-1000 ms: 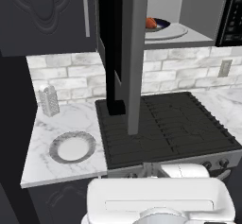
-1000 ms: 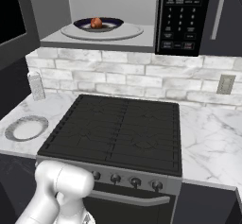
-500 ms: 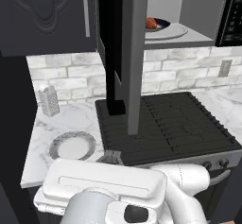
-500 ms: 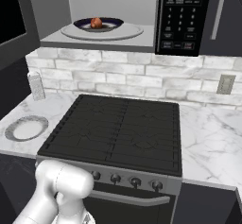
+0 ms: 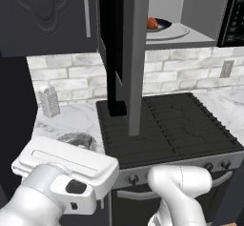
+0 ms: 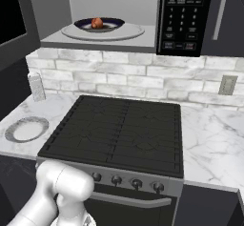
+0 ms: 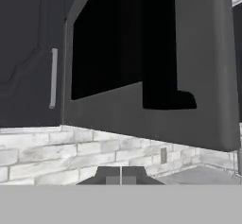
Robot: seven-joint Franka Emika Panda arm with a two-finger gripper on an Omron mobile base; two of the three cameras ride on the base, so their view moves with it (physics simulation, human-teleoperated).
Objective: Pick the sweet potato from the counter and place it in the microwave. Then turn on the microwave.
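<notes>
Grey door first: from my seat, the microwave point(image 6: 114, 15) door point(image 5: 128, 53) hangs swung wide, standing edge-on over the left part of the stove point(image 6: 116, 132), and that is the step I judge to be in hand, shutting it before any button gets pressed. In the hand view the door point(image 7: 142, 62) faces the camera broadside, its dark glass and grey frame close ahead, with the gripper point(image 7: 121, 176) low beneath it, its two tips pressed together and holding nothing. To do this well, I would bring those closed tips against the door's outer face near its free edge, far from the hinge, and sweep it in one smooth arc toward the microwave's opening, keeping the arm's elbow off the stove knobs below. I would push until the door sits flush, then go for the panel point(image 6: 183, 15) at the microwave's right side.

Moving rightward, the sweet potato point(image 6: 97, 23) already sits inside the microwave, left of the panel. It looks like a small orange-red lump, rounded and matte, resting in a dark bowl point(image 6: 112, 25) on the pale round plate point(image 6: 136, 31). It seems settled and unlikely to roll when the door shuts.
</notes>
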